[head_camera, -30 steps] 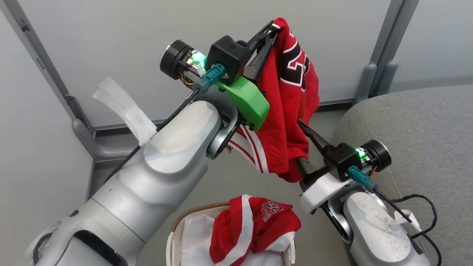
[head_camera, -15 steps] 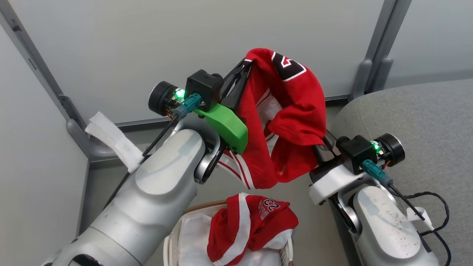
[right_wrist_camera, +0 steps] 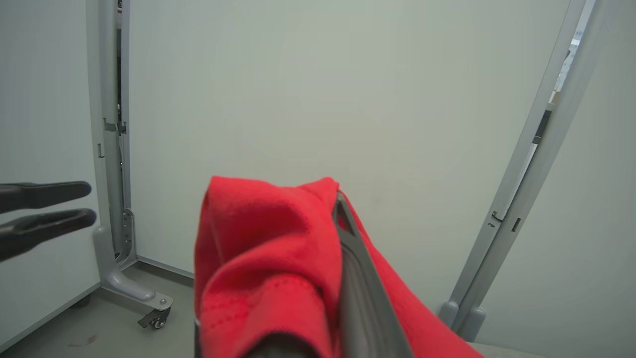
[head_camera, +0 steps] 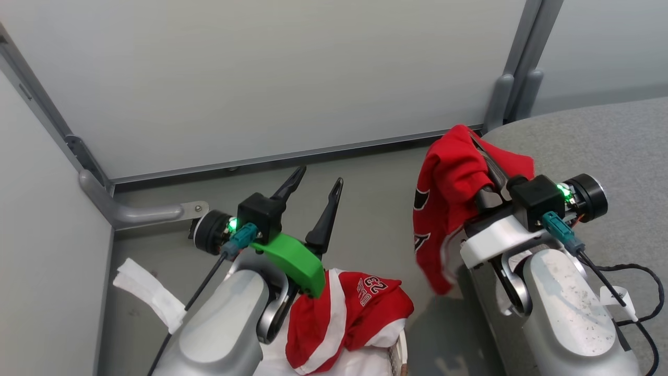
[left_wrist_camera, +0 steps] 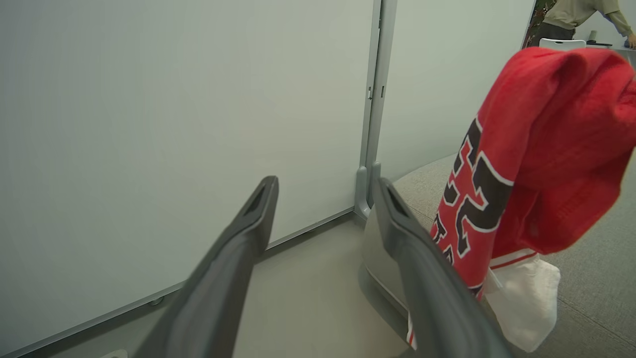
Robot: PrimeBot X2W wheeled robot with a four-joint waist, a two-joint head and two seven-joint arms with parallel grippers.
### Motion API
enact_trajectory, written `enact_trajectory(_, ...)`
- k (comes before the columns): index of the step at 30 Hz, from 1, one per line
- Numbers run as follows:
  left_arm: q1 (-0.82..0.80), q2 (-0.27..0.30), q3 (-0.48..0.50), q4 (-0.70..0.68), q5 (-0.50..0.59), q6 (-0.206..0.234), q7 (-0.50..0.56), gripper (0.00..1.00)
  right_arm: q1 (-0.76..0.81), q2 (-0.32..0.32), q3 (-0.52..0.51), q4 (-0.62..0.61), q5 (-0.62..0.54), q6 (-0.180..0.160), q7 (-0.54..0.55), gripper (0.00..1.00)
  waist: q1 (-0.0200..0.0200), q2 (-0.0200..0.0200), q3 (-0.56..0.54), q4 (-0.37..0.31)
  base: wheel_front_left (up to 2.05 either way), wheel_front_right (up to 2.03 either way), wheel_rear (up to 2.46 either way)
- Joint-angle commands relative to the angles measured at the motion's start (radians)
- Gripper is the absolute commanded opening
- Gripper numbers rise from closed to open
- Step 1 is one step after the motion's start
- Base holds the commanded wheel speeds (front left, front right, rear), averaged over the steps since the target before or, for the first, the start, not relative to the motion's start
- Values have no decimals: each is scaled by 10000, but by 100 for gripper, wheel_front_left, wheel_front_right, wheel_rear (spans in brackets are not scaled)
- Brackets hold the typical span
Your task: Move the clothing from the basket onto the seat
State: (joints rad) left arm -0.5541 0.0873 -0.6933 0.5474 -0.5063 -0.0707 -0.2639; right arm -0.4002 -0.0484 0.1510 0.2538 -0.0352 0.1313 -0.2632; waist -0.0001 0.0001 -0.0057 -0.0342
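One red garment (head_camera: 443, 209) of the clothing, with black white-edged lettering, hangs from my right gripper (head_camera: 482, 156), which is shut on it at the rounded edge of the grey seat (head_camera: 600, 141). In the right wrist view the red cloth (right_wrist_camera: 268, 248) drapes over one finger, and the other finger (right_wrist_camera: 357, 278) shows beside it. My left gripper (head_camera: 319, 176) stands open and empty over the floor, apart from that garment (left_wrist_camera: 536, 164). A second red garment (head_camera: 349, 313) with "23" lies on the white liner in the basket (head_camera: 401, 355), at the bottom edge below my left wrist.
Pale partition panels (head_camera: 261, 78) stand behind, with grey posts (head_camera: 501, 99) and a footed post (head_camera: 135, 213) at the left. Bare grey floor (head_camera: 376, 209) lies between my arms. A black cable (head_camera: 642, 292) loops over the seat. A person (left_wrist_camera: 571, 15) stands far behind.
My left gripper has let go of the hanging garment, opened and dropped low. The right gripper shut on that garment and swung it over to the seat's edge. The camera has tilted too.
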Motion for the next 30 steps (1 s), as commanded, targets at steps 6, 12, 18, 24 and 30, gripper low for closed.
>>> enact_trajectory(6,1127,-139,530,-107,528,-253,-8,100,112,-36,-249,-239,-319,-10,-25,0,1,-1,64,-230,0,0,0)
enact_trajectory(12,1864,-242,1014,-283,843,-368,-8,100,98,-37,-577,-373,-530,-10,-25,0,1,-1,121,-425,0,0,0)
enact_trajectory(18,2280,-311,1430,-562,1140,-423,-8,100,-146,-37,-918,-349,-783,-10,-25,0,1,-1,205,-714,0,0,0)
enact_trajectory(24,2538,-350,1670,-903,1287,-484,-9,100,-462,-39,-1257,-488,-1152,-10,-25,0,1,-1,455,-1338,0,0,0)
enact_trajectory(30,2615,-357,1674,-1255,1291,-509,-7,100,-683,-245,-1555,-629,-1333,-10,-25,0,1,-1,812,-2197,0,0,0)
